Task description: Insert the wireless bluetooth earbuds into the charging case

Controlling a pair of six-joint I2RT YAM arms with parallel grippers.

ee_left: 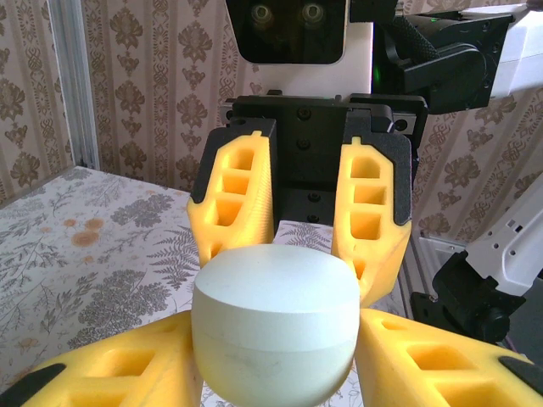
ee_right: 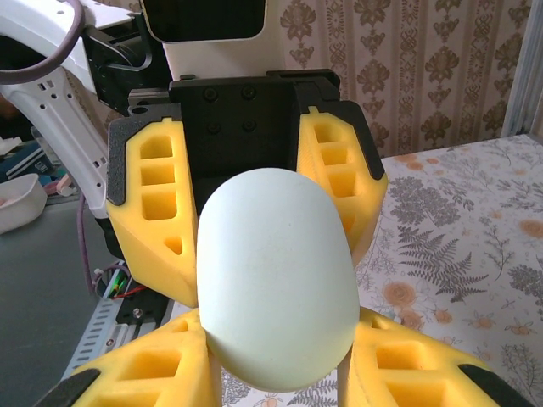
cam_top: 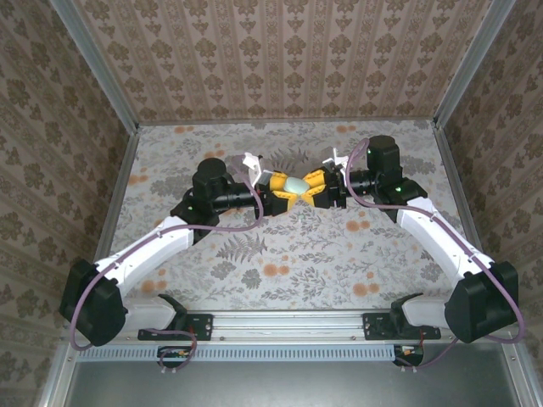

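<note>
Charging case, pale, gripped between left hand and right hand

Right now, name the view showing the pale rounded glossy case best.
Left wrist: the pale rounded glossy case close up, seam visible. Right wrist shows one smooth face; top external, a tiny blob.

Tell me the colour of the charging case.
The charging case is pale mint green, plainest in the right wrist view.

Robot test booth: wallpapered walls, aluminium-framed table.
</note>
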